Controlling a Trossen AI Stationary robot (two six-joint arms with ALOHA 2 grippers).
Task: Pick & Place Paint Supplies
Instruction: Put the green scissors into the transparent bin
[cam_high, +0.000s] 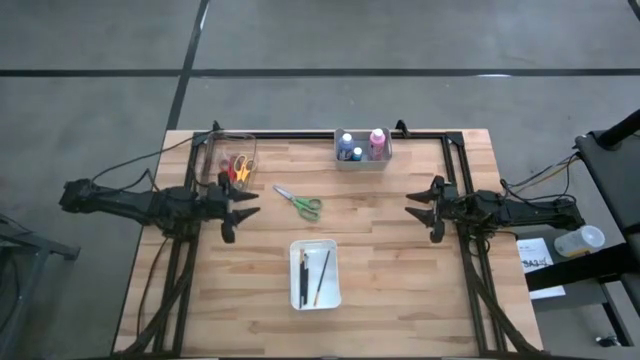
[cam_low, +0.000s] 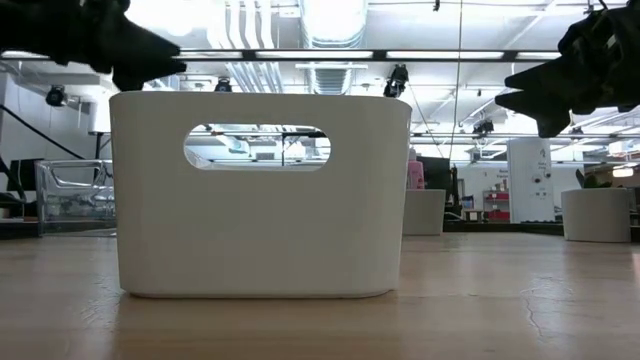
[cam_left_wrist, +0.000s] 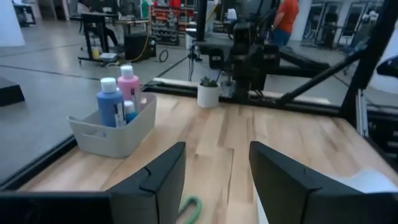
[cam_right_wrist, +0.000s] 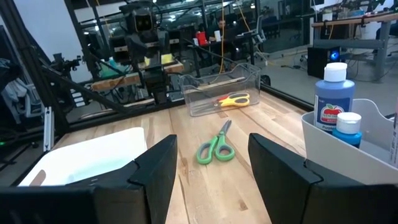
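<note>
High view: left end effector (cam_high: 243, 206) hovers w/ fingers spread at the bench's (cam_high: 400, 270) left side, right end effector (cam_high: 420, 208) mirrors it on the right, also spread; neither holds anything. Green scissors (cam_high: 299, 202) lie loose on the bench between them, prob. the one item not yet sorted. Grey bin (cam_high: 362, 160) at the far edge holds pink bottle (cam_high: 377, 141), blue bottle (cam_high: 346, 144) and a short teal one. Clear bin (cam_high: 226, 160) far left has orange + red scissors (cam_high: 240, 168). White tray (cam_high: 315, 273) near front holds brushes (cam_high: 313, 274).

Low view: white tray wall fills the frame; both arms are up off the bench.

Left wrist: fingers apart, bottles upright in the grey bin, green handle just ahead.

Right wrist: fingers apart, green scissors straight ahead, so either arm looks placed to reach them.
</note>
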